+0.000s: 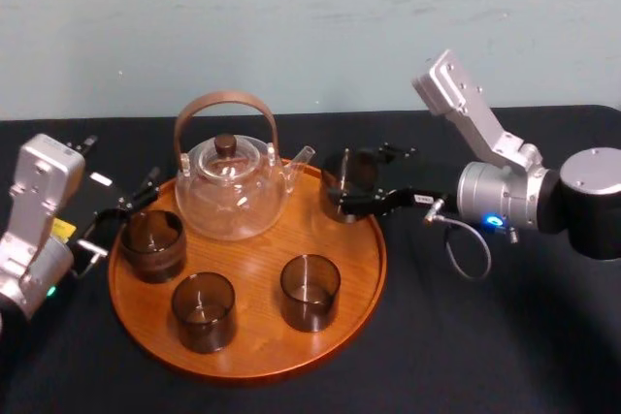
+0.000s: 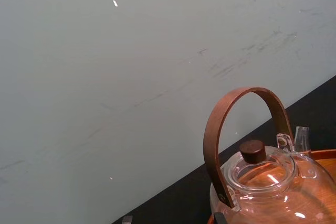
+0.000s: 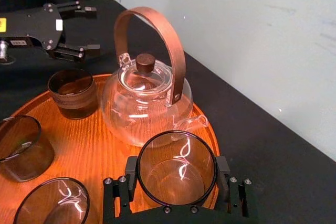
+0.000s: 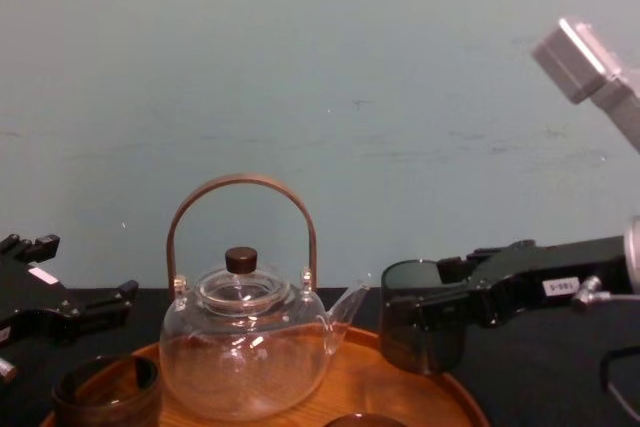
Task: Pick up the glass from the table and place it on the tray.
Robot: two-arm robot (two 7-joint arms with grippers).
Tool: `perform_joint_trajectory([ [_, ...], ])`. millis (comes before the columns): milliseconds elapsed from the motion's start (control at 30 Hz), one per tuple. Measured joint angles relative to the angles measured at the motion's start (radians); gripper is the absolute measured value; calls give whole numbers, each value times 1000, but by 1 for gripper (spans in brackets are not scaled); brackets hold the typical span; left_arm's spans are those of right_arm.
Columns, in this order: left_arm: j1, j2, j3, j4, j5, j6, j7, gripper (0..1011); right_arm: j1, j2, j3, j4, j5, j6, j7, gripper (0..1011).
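My right gripper (image 1: 344, 184) is shut on a dark smoky glass (image 1: 359, 174), one finger on each side of it, as the right wrist view shows around the glass (image 3: 177, 153). The glass is upright at the far right rim of the round wooden tray (image 1: 254, 269), just right of the teapot's spout. From the chest view the glass (image 4: 405, 287) sits low over the tray (image 4: 375, 379); I cannot tell whether it touches. My left gripper (image 1: 118, 212) stands open beside the tray's left edge, holding nothing.
A clear glass teapot (image 1: 231, 191) with a brown hoop handle stands at the tray's back. Three more dark glasses (image 1: 153, 244) (image 1: 204, 309) (image 1: 310, 291) stand on the tray. Bare wood lies between the teapot and the front glasses. The table (image 1: 485, 336) is covered in black cloth.
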State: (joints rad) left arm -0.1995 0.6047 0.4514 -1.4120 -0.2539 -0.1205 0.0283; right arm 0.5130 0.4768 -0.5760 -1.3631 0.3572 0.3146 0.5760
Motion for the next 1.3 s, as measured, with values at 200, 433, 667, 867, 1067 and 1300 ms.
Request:
perform_joint_trajectory([
  [200, 0, 0, 0, 0, 0, 0, 0, 1001, 23, -25, -17, 53, -14, -8, 1, 900],
  [433, 0, 0, 0, 0, 0, 0, 0, 1001, 36, -42, -28, 95, -22, -14, 7, 900],
  [667, 0, 0, 0, 0, 0, 0, 0, 1001, 46, -62, -37, 140, -27, -21, 18, 900],
  [867, 0, 0, 0, 0, 0, 0, 0, 1001, 50, -73, -42, 168, -29, -26, 26, 900],
  [1067, 0, 0, 0, 0, 0, 0, 0, 1001, 51, -80, -43, 185, -32, -31, 29, 900],
  [1300, 0, 0, 0, 0, 0, 0, 0, 1001, 52, -85, -43, 196, -35, -32, 29, 900],
])
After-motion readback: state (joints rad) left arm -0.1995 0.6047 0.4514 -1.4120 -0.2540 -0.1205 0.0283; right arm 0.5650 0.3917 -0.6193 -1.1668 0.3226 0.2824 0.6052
